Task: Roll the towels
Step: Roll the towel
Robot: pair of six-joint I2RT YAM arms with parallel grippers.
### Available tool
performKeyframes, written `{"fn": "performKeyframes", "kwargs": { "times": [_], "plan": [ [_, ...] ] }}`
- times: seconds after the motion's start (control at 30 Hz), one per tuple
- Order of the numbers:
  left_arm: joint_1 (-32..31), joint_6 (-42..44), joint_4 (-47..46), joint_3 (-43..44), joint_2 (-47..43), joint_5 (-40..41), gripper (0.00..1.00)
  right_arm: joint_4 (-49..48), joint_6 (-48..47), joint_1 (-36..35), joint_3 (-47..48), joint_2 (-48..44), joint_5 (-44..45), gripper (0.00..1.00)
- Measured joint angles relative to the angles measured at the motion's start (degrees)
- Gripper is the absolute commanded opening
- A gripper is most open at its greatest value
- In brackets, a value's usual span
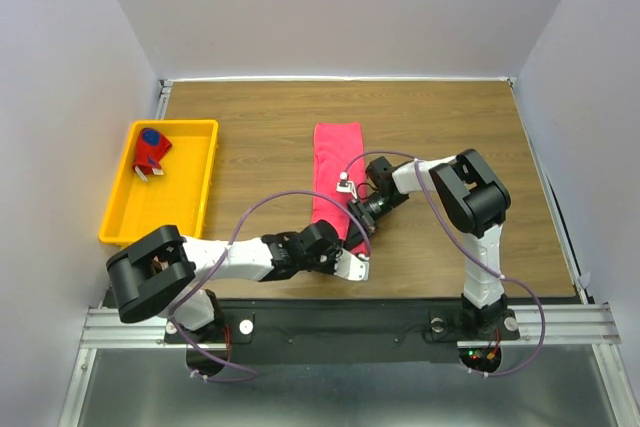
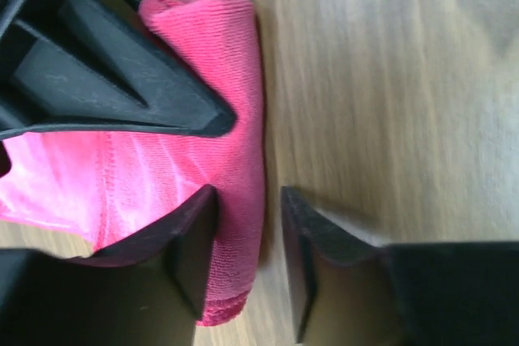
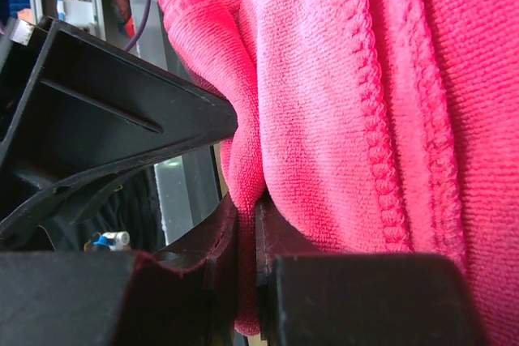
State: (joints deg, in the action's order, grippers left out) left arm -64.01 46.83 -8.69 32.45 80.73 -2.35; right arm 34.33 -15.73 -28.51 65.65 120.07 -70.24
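The overhead view shows the long, folded pink-red cloth towel point(image 1: 336, 157) lying in the middle of the wood-grain table point(image 1: 450, 127), its near end at my tools. Close up, my right gripper point(image 3: 246, 220) pinches a nubby, stitched fold tight. My left gripper point(image 2: 248, 198) straddles the soft folded edge, jaws parted.

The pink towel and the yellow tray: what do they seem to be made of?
The pink towel looks like soft, matte woven cloth: fine ribs and a stitched edge show. The yellow tray looks like smooth hard plastic, probably moulded: even colour, raised rim.
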Motion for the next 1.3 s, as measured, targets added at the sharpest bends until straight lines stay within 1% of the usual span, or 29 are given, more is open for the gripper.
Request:
{"fn": "performKeyframes", "kwargs": {
  "times": [0.03, 0.07, 0.13, 0.17, 0.23, 0.27, 0.33, 0.37, 0.47, 0.5, 0.57, 0.6, 0.63, 0.67, 0.77, 0.8, 0.93, 1.0, 1.03, 1.13, 1.3],
  "plan": [
    [0.0, -0.1, -0.4, 0.0, 0.2, 0.3, 0.32, 0.1, -0.2, 0.0, 0.0, 0.0, 0.1, 0.11],
    [0.0, -0.3, -0.7, 0.0, 0.3, 0.6, 0.25, 0.2, -0.4, 0.0, 0.0, 0.0, 0.2, 0.11],
    [0.0, -0.8, -0.5, 0.4, 0.6, 0.7, 0.2, 0.8, -1.0, 0.0, 0.3, 0.0, 0.5, 0.11],
    [0.1, -1.1, -0.3, 0.7, 0.9, 0.5, 0.14, 1.1, -1.2, 0.0, 0.4, 0.0, 0.8, 0.11],
    [0.3, -1.8, 0.4, 1.5, 1.4, 0.0, 0.09, 1.9, -1.6, 0.0, 0.8, -0.1, 1.3, 0.12],
    [0.5, -2.1, 0.8, 1.9, 1.6, -0.4, 0.03, 2.2, -1.9, 0.0, 1.0, -0.2, 1.6, 0.13],
    [1.0, -2.6, 1.4, 2.5, 1.9, -1.0, 0.0, 2.8, -2.4, 0.0, 1.1, -0.5, 2.2, 0.22],
    [1.3, -2.9, 1.7, 2.8, 1.9, -1.5, 0.0, 3.0, -2.8, 0.0, 1.1, -0.7, 2.5, 0.31],
    [2.0, -3.2, 3.0, 3.5, 2.1, -3.2, 0.0, 4.5, -3.4, 0.0, 1.7, -0.8, 2.7, 0.51],
    [2.4, -3.2, 4.0, 3.9, 2.1, -4.0, 0.0, 5.2, -3.5, 0.0, 2.1, -0.9, 2.7, 0.55],
    [3.0, -3.3, 6.0, 5.2, 2.4, -5.9, 0.0, 6.5, -3.8, 0.0, 2.9, -1.3, 2.8, 0.59],
    [3.5, -3.2, 7.7, 6.1, 2.8, -7.5, 0.0, 7.2, -3.9, 0.1, 3.6, -1.9, 3.4, 0.74],
    [3.9, -3.2, 8.5, 6.7, 3.0, -8.4, 0.0, 7.5, -4.0, 0.3, 4.0, -2.4, 3.9, 0.76],
    [4.4, -3.2, 9.6, 7.5, 3.3, -9.7, 0.0, 7.9, -4.0, 1.1, 4.7, -3.4, 4.4, 0.85],
    [5.4, -3.1, 12.4, 9.0, 4.1, -13.2, 0.0, 8.2, -4.2, 4.3, 7.0, -6.2, 7.2, 0.88],
    [5.7, -3.2, 13.4, 9.6, 4.3, -14.4, 0.0, 8.1, -4.3, 5.3, 7.7, -7.1, 7.8, 0.94],
    [9.0, -3.1, 18.3, 13.0, 6.4, -20.9, 0.0, 7.5, -4.7, 12.3, 10.7, -13.9, 11.0, 0.95],
    [11.3, -3.1, 21.3, 15.2, 8.0, -24.3, 0.0, 7.5, -5.4, 14.5, 10.6, -17.0, 12.3, 0.95],
    [12.5, -3.0, 23.1, 16.8, 9.2, -26.1, 0.0, 7.5, -6.3, 15.5, 10.2, -20.0, 13.7, 0.96],
    [16.2, -2.8, 29.0, 22.6, 14.4, -32.3, 0.0, 8.2, -8.1, 15.6, 8.4, -26.4, 15.1, 0.96],
    [21.1, -2.1, 38.7, 31.6, 23.4, -42.1, 0.0, 14.3, -13.4, 14.1, 8.2, -35.5, 17.2, 0.95]
  ]
}}
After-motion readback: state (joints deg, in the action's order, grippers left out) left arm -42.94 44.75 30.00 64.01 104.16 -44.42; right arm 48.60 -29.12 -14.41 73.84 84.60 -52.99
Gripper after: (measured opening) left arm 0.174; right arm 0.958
